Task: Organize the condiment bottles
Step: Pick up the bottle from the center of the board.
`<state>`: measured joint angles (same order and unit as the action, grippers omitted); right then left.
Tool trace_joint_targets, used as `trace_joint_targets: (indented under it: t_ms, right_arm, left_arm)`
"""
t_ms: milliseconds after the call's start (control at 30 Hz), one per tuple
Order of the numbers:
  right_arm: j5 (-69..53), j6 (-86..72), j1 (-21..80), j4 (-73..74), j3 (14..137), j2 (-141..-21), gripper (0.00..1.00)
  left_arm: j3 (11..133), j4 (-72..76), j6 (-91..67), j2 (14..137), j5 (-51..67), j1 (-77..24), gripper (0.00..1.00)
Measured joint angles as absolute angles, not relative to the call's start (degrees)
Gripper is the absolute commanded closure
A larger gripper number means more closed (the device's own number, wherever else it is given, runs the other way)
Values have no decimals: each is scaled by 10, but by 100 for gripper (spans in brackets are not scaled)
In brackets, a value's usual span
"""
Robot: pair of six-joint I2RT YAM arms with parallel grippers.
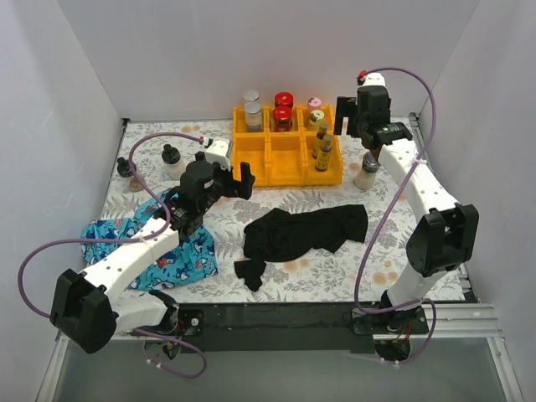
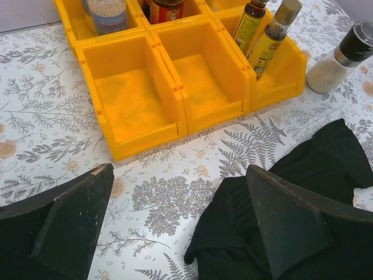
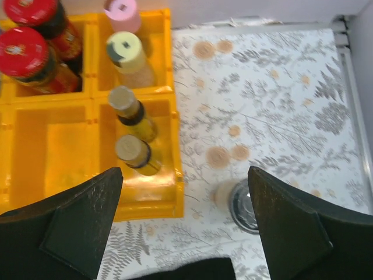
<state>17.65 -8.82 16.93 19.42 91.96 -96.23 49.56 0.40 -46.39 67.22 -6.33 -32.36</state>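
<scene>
Clear glass dark-capped shaker (image 1: 366, 173) upright on floral worktop (image 1: 335, 268), just beside yellow plastic tray (image 1: 289, 178). Right gripper (image 3: 183, 181) hovers near it, jaws wide, empty. Probably rigid, smooth, breakable: grasp mid-body.

Robot lab test cell, not a lived-in kitchen. Plain white panel walls (image 1: 276, 50) box the table (image 1: 335, 272) in on 3 sides. 2 white-and-black robot arms, left arm (image 1: 126, 261) & right arm (image 1: 423, 188), are bolted to a black base rail (image 1: 276, 316) at the near edge, next to an aluminium frame (image 1: 469, 316). Purple cables (image 1: 402, 69) loop loose off each arm. Fern-print table cover, yellow bin tray (image 1: 285, 159) w/ condiment bottles (image 1: 283, 117), black cloth (image 1: 306, 228) & blue print cloth (image 1: 180, 264) look like staged props.
</scene>
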Motion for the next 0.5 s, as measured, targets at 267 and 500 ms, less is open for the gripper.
trace_joint_targets:
  t_ms: [267,500]
  right_arm:
    - [198,-87,91,324,922,-998,3]
    - [166,-74,59,342,922,-1050,5]
  left_arm:
    - [496,4,-465,669,-58,-324,2]
    - [496,4,-469,669,-53,-324,2]
